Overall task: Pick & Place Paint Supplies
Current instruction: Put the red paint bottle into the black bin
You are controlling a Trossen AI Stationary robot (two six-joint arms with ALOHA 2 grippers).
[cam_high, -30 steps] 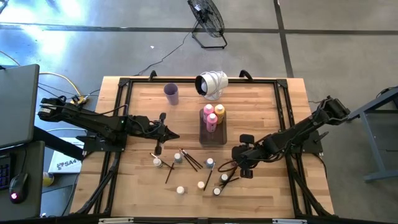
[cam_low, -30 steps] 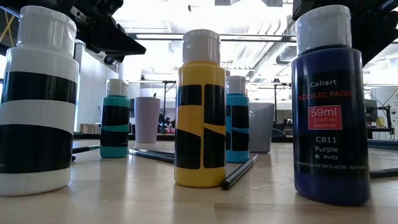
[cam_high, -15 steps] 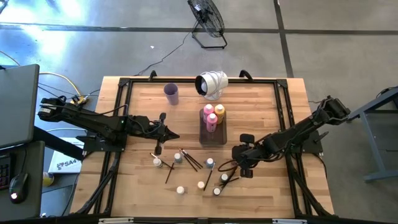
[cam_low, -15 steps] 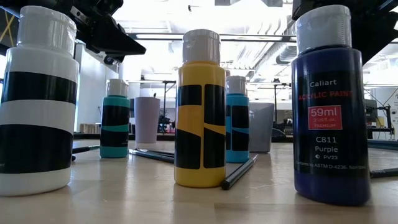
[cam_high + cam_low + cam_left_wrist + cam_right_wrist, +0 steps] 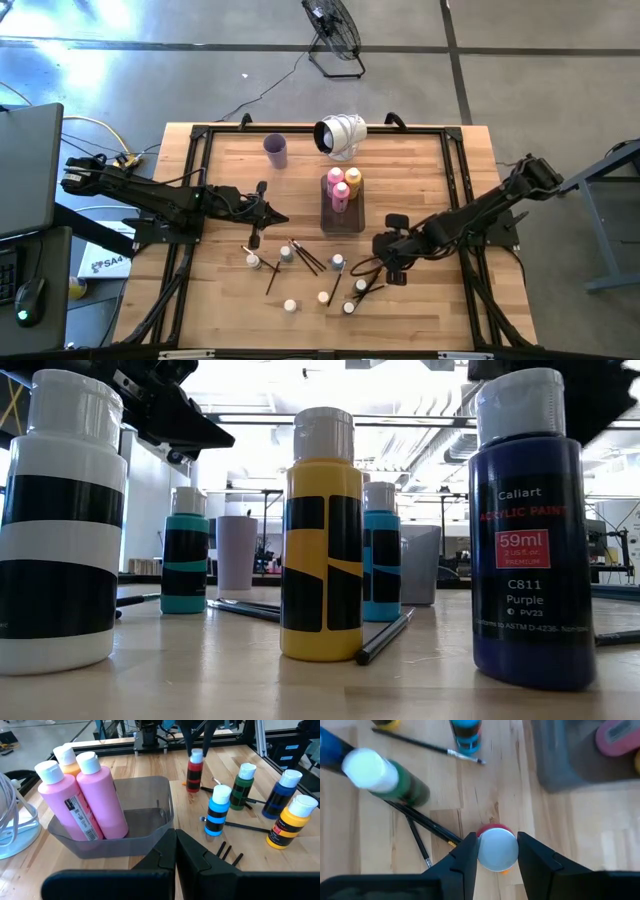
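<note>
R gripper (image 5: 495, 857) closed on cap of red bottle (image 5: 496, 849), upright on table (image 5: 420, 160) nr brushes (image 5: 420, 827), green bottle (image 5: 395, 782) beside. Farther: pink bottles (image 5: 87, 795) + orange bottle (image 5: 67, 760) in tray (image 5: 145, 820). L gripper (image 5: 175, 852) shut, empty, nr tray.

Lab: concrete floor (image 5: 540, 90) (exposed ducts).

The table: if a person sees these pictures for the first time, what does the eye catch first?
Probably the two pink bottles and the orange one standing together in the grey tray at the table's middle. Next, the right gripper closed around the white cap of a red bottle, among small bottles and brushes scattered across the front of the wooden table.
</note>
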